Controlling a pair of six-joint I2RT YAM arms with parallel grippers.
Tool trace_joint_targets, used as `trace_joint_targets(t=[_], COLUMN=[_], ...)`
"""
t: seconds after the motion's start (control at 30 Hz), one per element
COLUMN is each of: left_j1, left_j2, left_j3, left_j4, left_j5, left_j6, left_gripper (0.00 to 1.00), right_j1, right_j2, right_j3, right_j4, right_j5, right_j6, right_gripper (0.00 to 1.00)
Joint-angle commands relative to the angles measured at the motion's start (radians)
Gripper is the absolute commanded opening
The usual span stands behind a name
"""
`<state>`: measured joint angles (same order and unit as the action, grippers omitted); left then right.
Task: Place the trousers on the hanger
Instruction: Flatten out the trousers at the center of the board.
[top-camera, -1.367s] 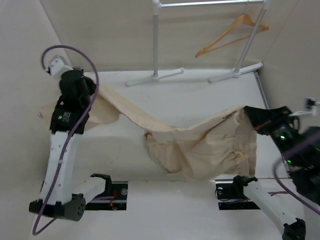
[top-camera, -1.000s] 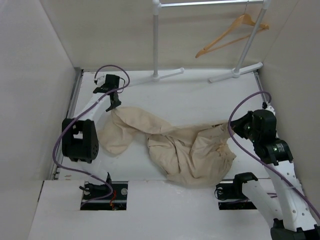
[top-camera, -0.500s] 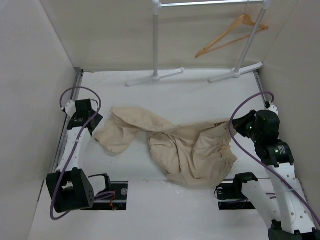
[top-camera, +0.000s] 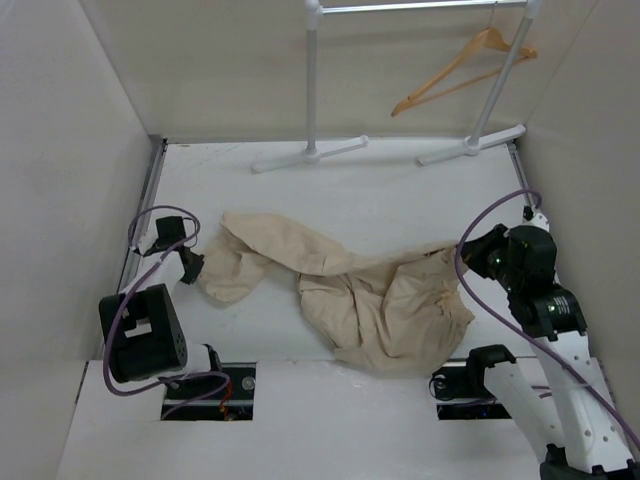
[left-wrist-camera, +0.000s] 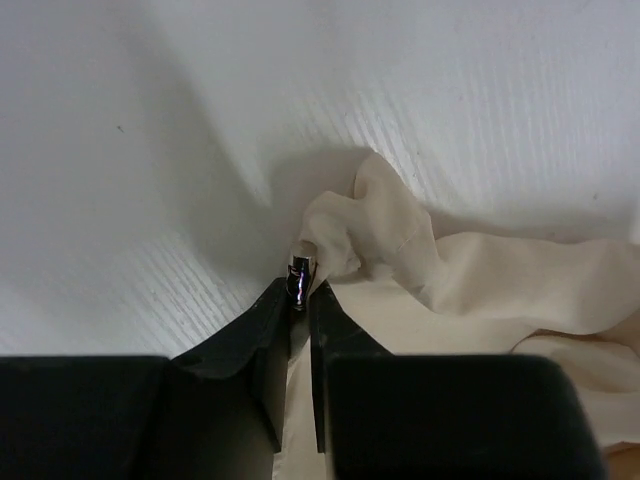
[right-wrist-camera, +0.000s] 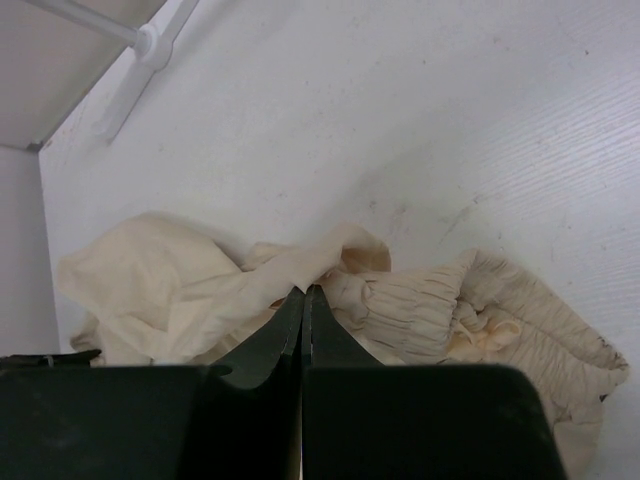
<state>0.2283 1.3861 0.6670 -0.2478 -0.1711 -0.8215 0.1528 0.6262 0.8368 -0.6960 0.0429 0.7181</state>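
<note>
White ribbed tabletop boxed in by plain beige walls; the trousers lie crumpled mid-tabletop. The hanger hangs far right on a white rack. Left pincer clenched on a hem; right pincer clenched on a fold.

A white metal clothes rack stands at the far edge of the white table, with two upright posts on flat feet joined by a top rail. Plain beige wall panels rise behind the rack and to either side of it
</note>
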Motion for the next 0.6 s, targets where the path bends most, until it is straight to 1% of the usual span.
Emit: trace_joint_targets(t=[0.0,0.13,0.2,0.3,0.37,0.43,0.5,0.53,0.57], left_j1=[0.010,-0.022,-0.019,0.030,0.062,0.070,0.059,0.044,0.039], left_j2=[-0.174,-0.418,-0.496,-0.562,-0.591,-0.614,-0.618,-0.616,-0.615], left_j3=[0.092,0.354,0.466,0.615,0.676,0.752,0.793,0.801,0.799], left_j4=[-0.039,-0.244,-0.312,-0.398,-0.430,-0.464,-0.481,-0.481,-0.478], left_j5=[-0.027,-0.174,-0.208,-0.232,-0.248,-0.330,-0.404,-0.454,-0.473], left_j6=[-0.062,-0.048,-0.050,-0.047,-0.044,-0.035,0.004,0.034,0.044], left_gripper=[0.04,0.03,0.03,0.02,0.02,0.02,0.02,0.02,0.02], right_j1=[0.009,0.014,0.020,0.021,0.030,0.040,0.043,0.044,0.047], right_j2=[-0.020,-0.052,-0.081,-0.115,-0.117,-0.120,-0.118,-0.118,-0.117], right_j3=[0.094,0.273,0.365,0.545,0.645,0.746,0.804,0.814,0.794], right_j4=[0.024,-0.080,-0.132,-0.226,-0.264,-0.292,-0.307,-0.307,-0.303], right_j5=[0.006,0.057,0.107,0.211,0.258,0.293,0.310,0.325,0.334], right_j6=[-0.002,-0.019,-0.037,-0.104,-0.118,-0.131,-0.137,-0.144,-0.146], right_gripper=[0.00,0.00,0.00,0.00,0.00,0.00,0.00,0.00,0.00])
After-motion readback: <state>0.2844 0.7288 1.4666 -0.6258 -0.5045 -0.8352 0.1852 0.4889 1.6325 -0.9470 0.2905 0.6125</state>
